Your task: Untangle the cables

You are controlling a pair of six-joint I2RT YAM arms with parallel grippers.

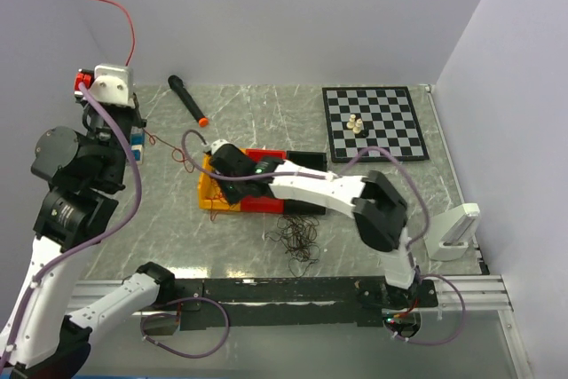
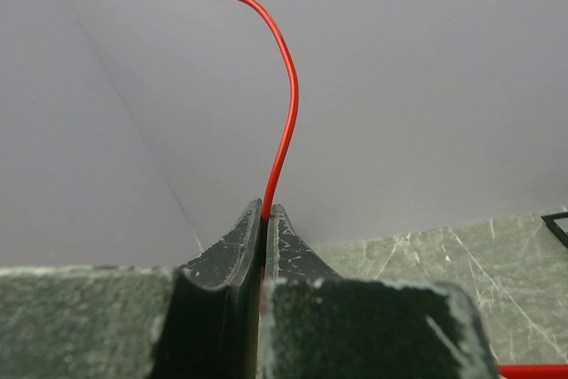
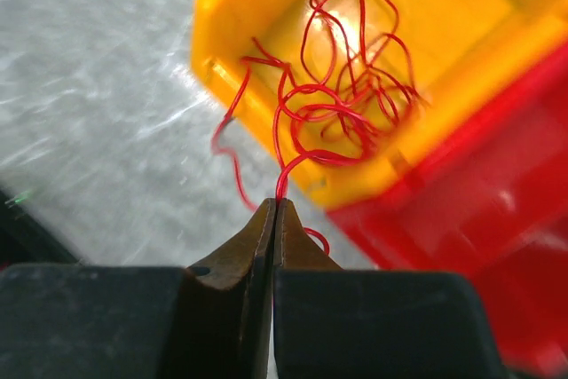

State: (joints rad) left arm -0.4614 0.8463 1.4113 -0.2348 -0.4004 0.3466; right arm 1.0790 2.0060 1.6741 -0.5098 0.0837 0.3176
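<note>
**Both grippers clamped on red strands, the right one at the yellow bin**

The right gripper [image 3: 277, 205], jaws pressed together, pinches one strand of the red tangle [image 3: 342, 104] just outside the yellow bin [image 3: 213, 37]. Most of the tangle lies inside the bin, and a few loops spill over its rim onto the table [image 3: 89, 86]. Which loop in the knot leads to the fingers cannot be traced. From overhead, the right arm's wrist covers much of the bin and hides the tangle.

Well to the left of the bin and raised above it, the left gripper [image 2: 265, 209] is closed on a single red cable [image 2: 289, 113]. The cable rises from between the fingers and bends over to a free end against the wall [image 2: 444, 86]; its lower length is hidden behind the fingers.

A loose heap of dark cables [image 1: 297, 237] lies on the table to the right of the bin, nearer the arm bases (single wires there are too fine to separate). A red bin [image 3: 461, 193], blurred in the wrist view, touches the yellow bin's side. A chessboard [image 1: 390, 122] lies well beyond to the right.
</note>
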